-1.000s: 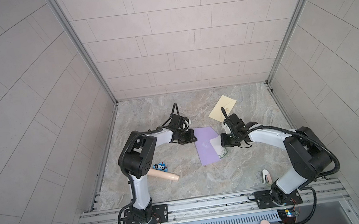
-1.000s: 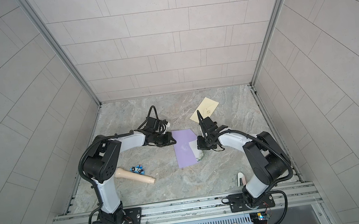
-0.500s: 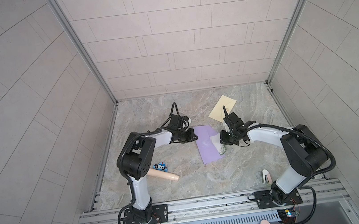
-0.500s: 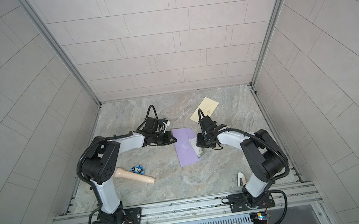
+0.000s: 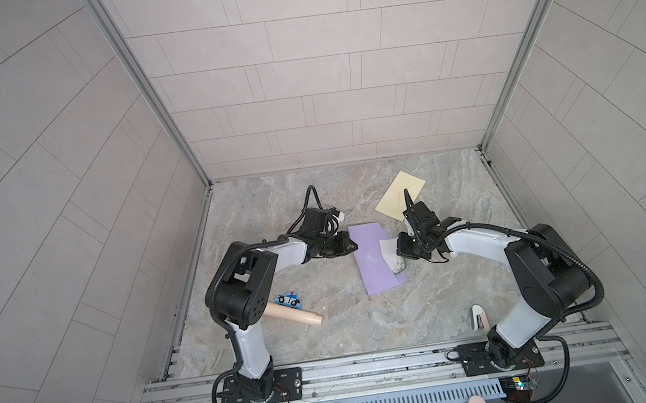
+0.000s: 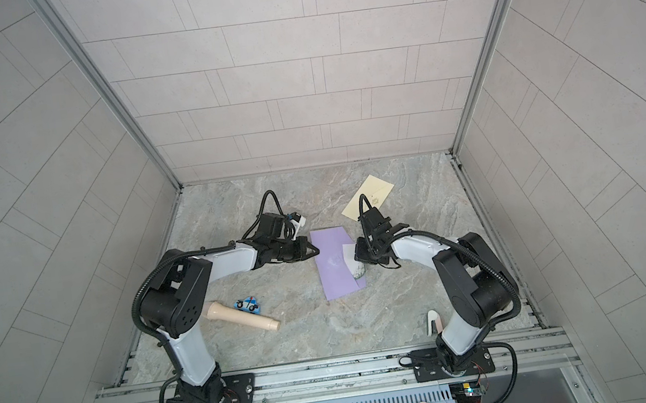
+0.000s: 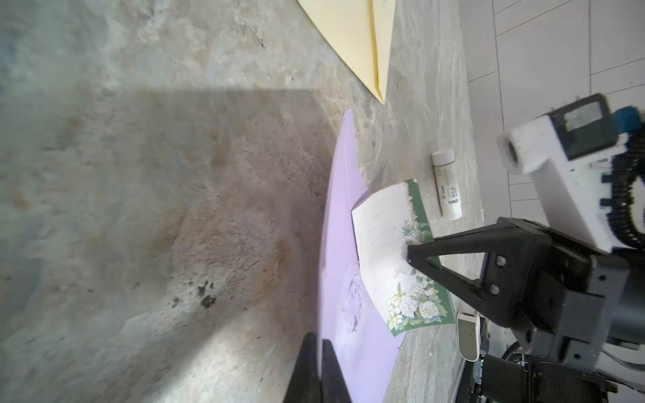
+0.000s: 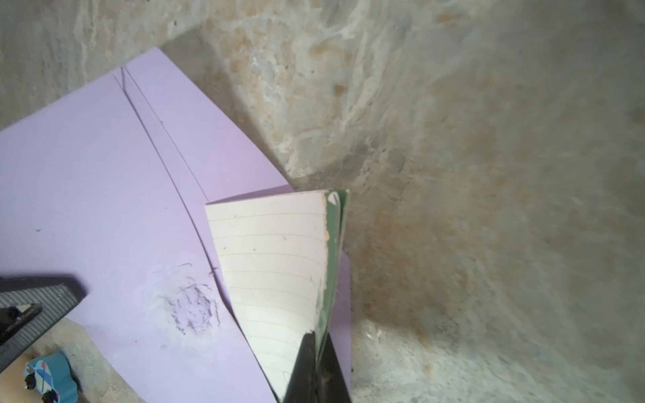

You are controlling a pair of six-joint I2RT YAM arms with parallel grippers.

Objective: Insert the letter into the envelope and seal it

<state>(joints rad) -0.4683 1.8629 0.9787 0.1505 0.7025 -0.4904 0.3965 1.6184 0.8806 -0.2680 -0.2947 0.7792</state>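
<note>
The envelope (image 5: 375, 263) lies mid-table about where it was a second ago, and the folded letter (image 8: 268, 275) has slid no further across it from the right. We judge insertion to be under way, though we cannot tell whether the leading edge is inside yet. Our right gripper (image 8: 316, 352) pinches the letter's trailing edge and our left gripper (image 7: 319, 352) pinches the envelope's left edge; sealing remains.
</note>
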